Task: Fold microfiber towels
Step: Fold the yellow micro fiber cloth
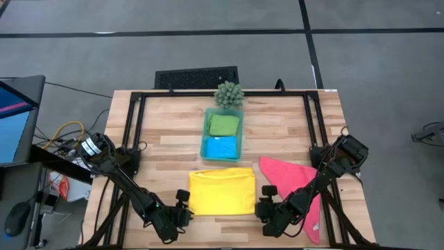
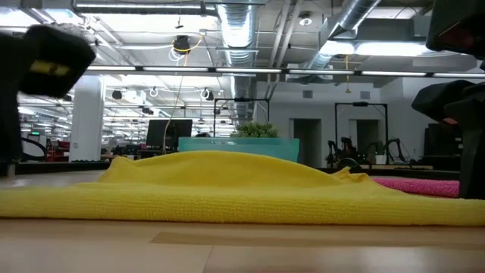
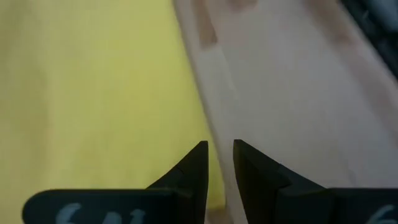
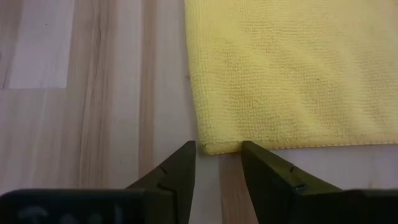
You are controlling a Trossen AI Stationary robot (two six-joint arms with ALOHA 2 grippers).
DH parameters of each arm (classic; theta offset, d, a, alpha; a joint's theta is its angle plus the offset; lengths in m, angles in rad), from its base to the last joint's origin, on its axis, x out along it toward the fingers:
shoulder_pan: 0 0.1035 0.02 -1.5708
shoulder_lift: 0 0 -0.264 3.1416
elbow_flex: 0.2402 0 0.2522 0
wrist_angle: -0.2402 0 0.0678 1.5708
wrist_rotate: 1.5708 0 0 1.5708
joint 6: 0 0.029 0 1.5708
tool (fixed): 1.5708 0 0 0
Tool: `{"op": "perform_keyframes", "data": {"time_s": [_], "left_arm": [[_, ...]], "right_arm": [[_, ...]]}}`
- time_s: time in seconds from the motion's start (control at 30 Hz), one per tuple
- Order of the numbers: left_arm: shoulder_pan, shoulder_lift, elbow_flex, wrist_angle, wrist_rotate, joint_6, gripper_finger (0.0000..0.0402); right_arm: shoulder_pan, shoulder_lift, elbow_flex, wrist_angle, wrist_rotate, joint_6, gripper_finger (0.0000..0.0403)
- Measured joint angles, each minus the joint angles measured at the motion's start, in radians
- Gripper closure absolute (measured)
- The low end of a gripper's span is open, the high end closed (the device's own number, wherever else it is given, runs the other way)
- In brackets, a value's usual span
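A yellow towel (image 1: 222, 192), folded to a rectangle, lies flat on the wooden table near its front edge; in the low view the yellow towel (image 2: 227, 189) spans the picture. My left gripper (image 1: 182, 203) stands at the towel's near left side, its fingers a narrow gap apart over the towel's edge (image 3: 214, 180). My right gripper (image 4: 217, 163) is open at the near right corner (image 4: 214, 148), one finger on either side of it. A pink towel (image 1: 295, 182) lies flat to the right, partly under my right arm.
A teal tray (image 1: 203, 142) at the table's middle holds a folded green towel (image 1: 224, 124) and a blue towel (image 1: 222, 147). A small spiky plant (image 1: 229, 94) stands behind it. A black frame (image 1: 132, 125) runs along the table's sides and far edge.
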Motion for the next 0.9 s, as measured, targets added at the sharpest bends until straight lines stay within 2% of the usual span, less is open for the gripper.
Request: {"op": "perform_keyframes", "data": {"time_s": [0.13,0.23,0.33,0.53,0.7,0.9], "left_arm": [[0.0,-0.001,0.069,-0.068,-0.015,0.027,0.0333],[-0.01,-0.001,0.082,-0.102,-0.012,-0.021,0.0333],[-0.028,-0.001,0.06,-0.098,-0.017,-0.07,0.0333],[-0.04,-0.001,-0.006,-0.044,-0.08,-0.069,0.0333],[-0.037,-0.001,-0.051,0.04,-0.056,-0.077,0.0333],[-0.037,-0.001,-0.058,0.065,-0.034,-0.043,0.0333]], "right_arm": [[0.0,0.0,0.0,0.0,-0.001,0.0,0.0252],[0.0,0.0,0.0,0.0,-0.001,0.0,0.0254],[0.005,0.0,0.0,0.001,-0.001,0.0,0.0254],[0.011,0.0,0.0,0.001,-0.003,0.001,0.0253],[0.011,0.0,0.019,-0.004,-0.002,0.0,0.0256],[0.011,0.0,0.036,-0.007,-0.001,-0.007,0.0256]]}}
